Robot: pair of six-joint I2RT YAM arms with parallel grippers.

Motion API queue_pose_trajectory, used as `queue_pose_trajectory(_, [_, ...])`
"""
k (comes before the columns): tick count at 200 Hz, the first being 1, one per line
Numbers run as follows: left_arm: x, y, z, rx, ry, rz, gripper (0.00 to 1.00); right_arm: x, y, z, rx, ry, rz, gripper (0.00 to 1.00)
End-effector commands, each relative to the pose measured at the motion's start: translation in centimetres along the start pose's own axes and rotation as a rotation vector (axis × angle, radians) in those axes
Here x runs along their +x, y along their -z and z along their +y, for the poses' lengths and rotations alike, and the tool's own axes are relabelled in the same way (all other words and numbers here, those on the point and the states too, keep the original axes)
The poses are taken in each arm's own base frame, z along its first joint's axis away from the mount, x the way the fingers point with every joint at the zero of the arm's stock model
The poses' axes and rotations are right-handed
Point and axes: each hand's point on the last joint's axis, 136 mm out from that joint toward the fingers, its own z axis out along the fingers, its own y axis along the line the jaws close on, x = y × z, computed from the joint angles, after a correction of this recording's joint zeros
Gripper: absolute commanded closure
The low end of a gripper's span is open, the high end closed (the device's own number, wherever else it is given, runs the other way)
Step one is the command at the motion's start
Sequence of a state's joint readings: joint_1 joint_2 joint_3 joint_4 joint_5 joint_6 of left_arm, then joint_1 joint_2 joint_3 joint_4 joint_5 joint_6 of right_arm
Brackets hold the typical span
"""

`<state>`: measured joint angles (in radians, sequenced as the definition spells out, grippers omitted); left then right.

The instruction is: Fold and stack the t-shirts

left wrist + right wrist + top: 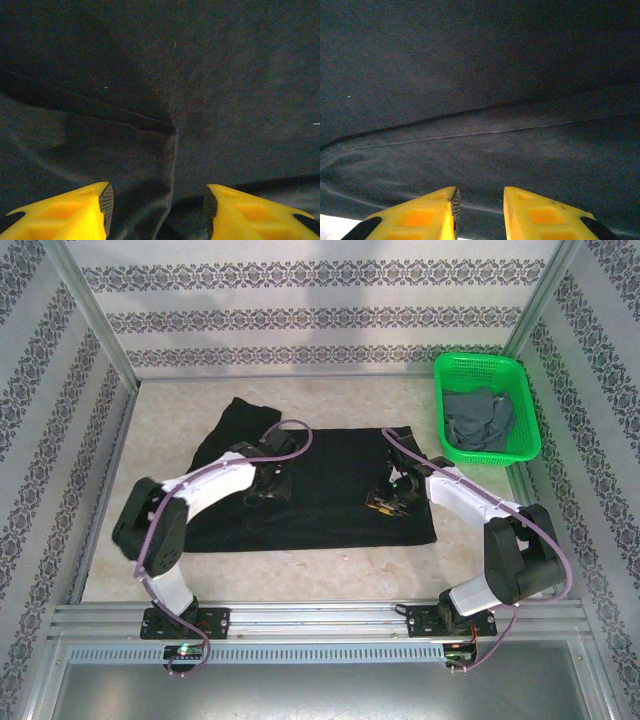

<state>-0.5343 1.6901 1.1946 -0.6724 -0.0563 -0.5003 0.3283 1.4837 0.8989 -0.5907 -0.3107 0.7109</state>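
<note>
Nearest us, past a bare strip of the surface [330, 570], the black t-shirt [330, 470] lies flat in the middle with one part trailing out at its far left. We judge its fold as under way, not finished. The left gripper [157, 200] hangs low over the shirt's left half, fingers spread, a raised crease of cloth running between them but not pinched. The right gripper [481, 200] sits near the shirt's right front edge with only a narrow gap; we cannot tell whether it holds cloth. Next we would need a firm pinch on an edge and a carry-over. Farthest off, the grey t-shirt [480, 420] lies crumpled in the green basket [478, 359].
</note>
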Motion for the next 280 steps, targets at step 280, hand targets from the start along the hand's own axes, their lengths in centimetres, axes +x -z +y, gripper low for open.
queue_pose_trajectory(280, [-7.4, 2.9, 22.3, 0.053, 0.974, -0.157, 0.56, -6.3, 1.4, 8.3, -0.033, 0.096, -0.083, 0.6])
